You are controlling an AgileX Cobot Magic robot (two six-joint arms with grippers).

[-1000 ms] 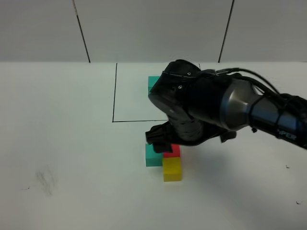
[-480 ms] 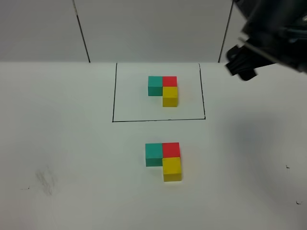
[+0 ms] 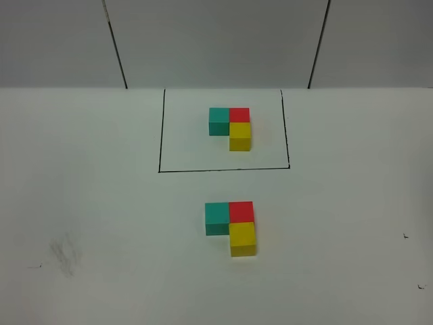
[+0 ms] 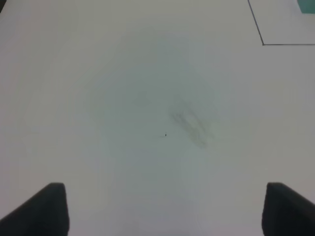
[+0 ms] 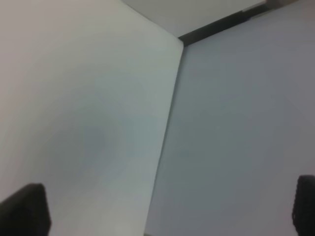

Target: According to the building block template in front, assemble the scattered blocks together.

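The building block template [image 3: 230,127] is an L of a teal, a red and a yellow cube inside a black outline [image 3: 223,170] at the back of the table. Nearer the front, the scattered blocks sit pushed together in the same L: teal [image 3: 216,218] on the left, red [image 3: 241,211] beside it, yellow [image 3: 243,239] in front of the red. Neither arm shows in the high view. My left gripper [image 4: 165,211] is open over bare table, with a corner of the outline [image 4: 263,43] far ahead. My right gripper [image 5: 162,211] is open, facing the table's edge and the wall.
A grey smudge [image 3: 64,254] marks the table at the front left, and it shows under the left gripper as a smudge [image 4: 189,125]. Dark seams [image 3: 115,44] run down the back wall. Small dark specks [image 3: 404,236] lie at the right.
The right arm, which hung low over the front blocks a second ago, has lifted away to the upper right and left the high view. The three front cubes stay together.
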